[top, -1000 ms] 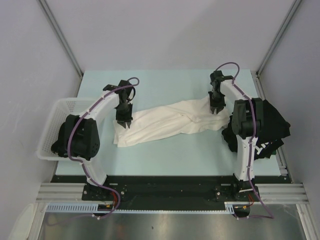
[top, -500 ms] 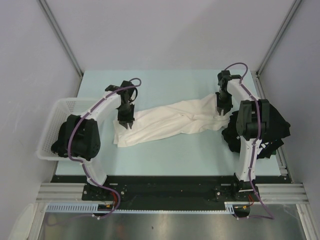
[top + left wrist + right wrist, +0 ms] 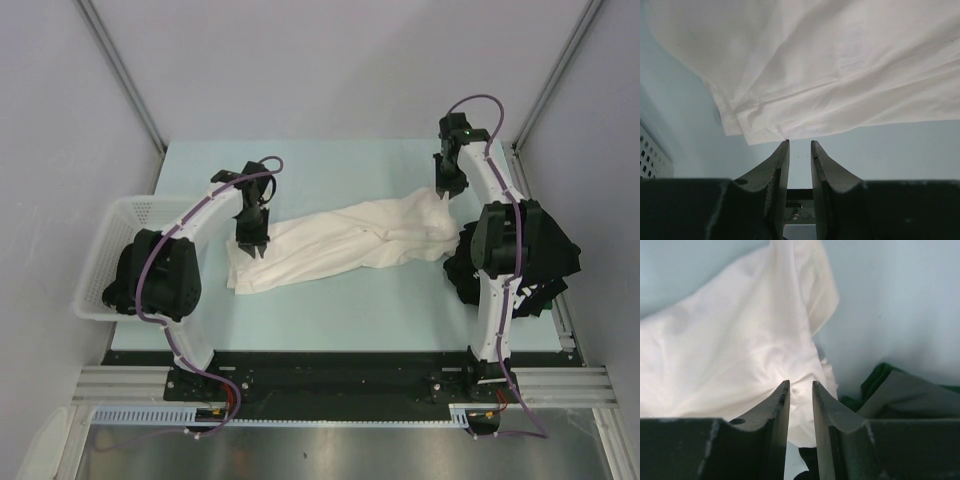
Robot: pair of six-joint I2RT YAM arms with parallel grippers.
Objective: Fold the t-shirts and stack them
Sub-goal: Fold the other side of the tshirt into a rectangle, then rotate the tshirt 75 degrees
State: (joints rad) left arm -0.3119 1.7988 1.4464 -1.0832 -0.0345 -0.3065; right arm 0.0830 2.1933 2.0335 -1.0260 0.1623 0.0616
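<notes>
White shirt [image 3: 340, 240]: long axis left-right on bench [image 3: 330, 300]. Left jaws at its left end, right jaws at its far-right end. Both slightly parted, empty.

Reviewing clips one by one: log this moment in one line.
cream t-shirt: unfolded | left gripper: slightly open, empty, at its left edge | right gripper: slightly open, over its right end | black t-shirts: heaped right
</notes>
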